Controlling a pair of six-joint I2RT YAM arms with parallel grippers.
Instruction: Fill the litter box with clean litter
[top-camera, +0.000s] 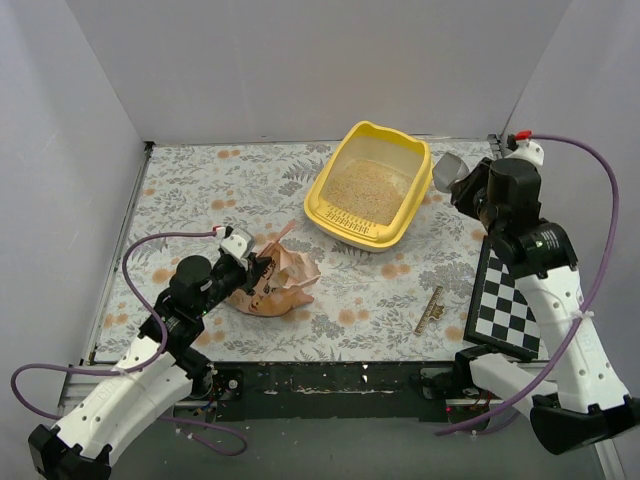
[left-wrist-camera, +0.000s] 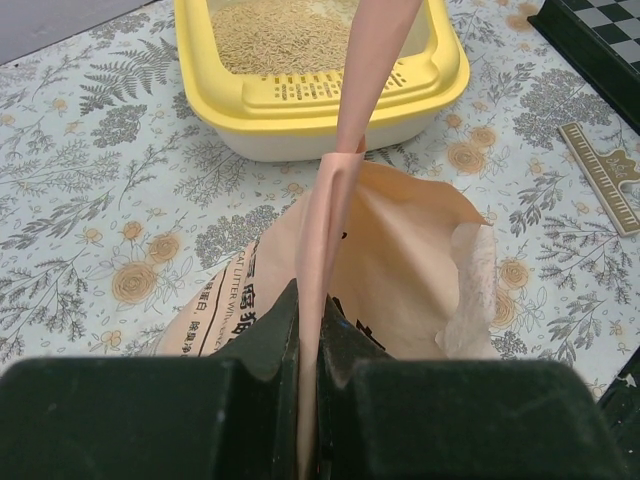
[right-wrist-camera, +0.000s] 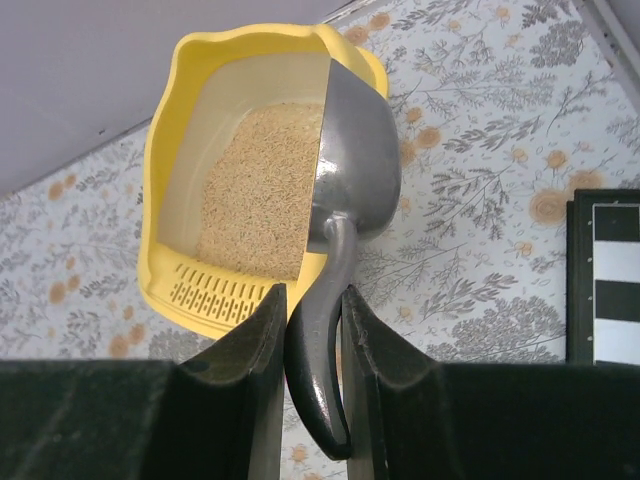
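While the left gripper (left-wrist-camera: 310, 320) pinches the floppy bag (left-wrist-camera: 400, 260) by its flap at 8 o'clock, the right gripper (right-wrist-camera: 312, 310) clamps the stiff scoop (right-wrist-camera: 360, 160) by its handle next to the litter box (top-camera: 325, 190) at 1 o'clock, its clean litter (top-camera: 365, 188) loose and spill-prone, I'd guess.

A: On the grey-and-orange floral table cover (top-camera: 200, 190), near the left claw (top-camera: 262, 265)?
B: Crinkled peach-pink printed bag (top-camera: 290, 285) directly beneath; large yellow plastic tub (top-camera: 355, 226) well ahead.
A: Around the right claw (top-camera: 462, 186)?
B: Same tub just left; black-and-white chequered board (top-camera: 505, 300) and slim brass-coloured strip (top-camera: 430, 310) back behind, apart from each other.
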